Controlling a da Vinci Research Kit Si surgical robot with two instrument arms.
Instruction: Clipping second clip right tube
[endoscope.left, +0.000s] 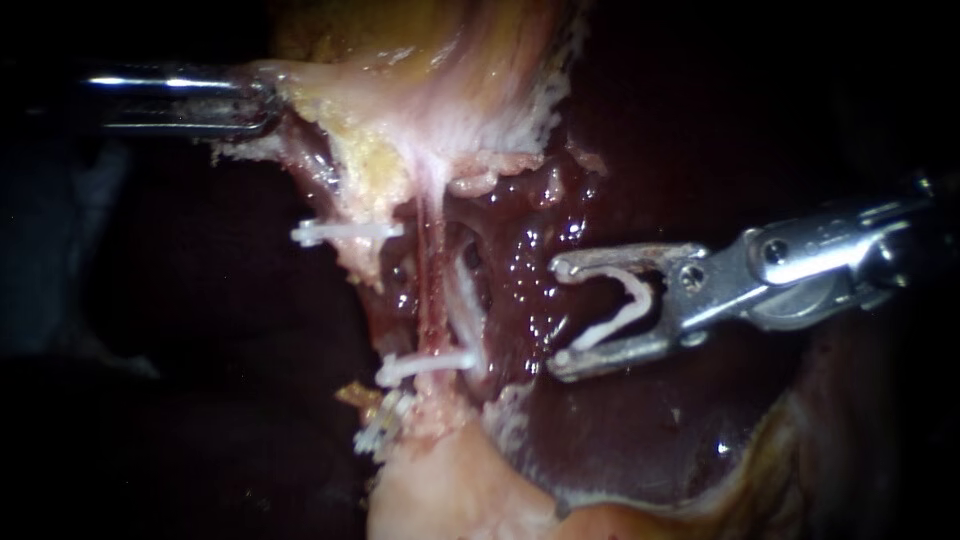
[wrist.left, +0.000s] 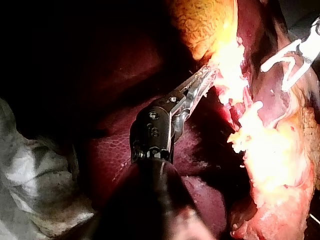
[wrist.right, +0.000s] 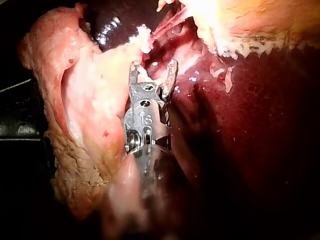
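Endoscope view: right instrument (endoscope.left: 560, 318) carries a white clip (endoscope.left: 620, 312) in spread jaws, just beside the right tube (endoscope.left: 464, 298). Left wrist view shows more plainly the left instrument (wrist.left: 209, 76) clenched on gallbladder (wrist.left: 210, 25).

Light pools at the endoscope view's centre, edges fall black; wet liver (endoscope.left: 530, 260) glints, and pale tissue (wrist.left: 227, 57) glares in the left wrist view.

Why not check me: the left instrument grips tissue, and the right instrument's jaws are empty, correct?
Not empty. The right instrument holds a white clip between its jaws, as the endoscope view shows. The left instrument does grip tissue.
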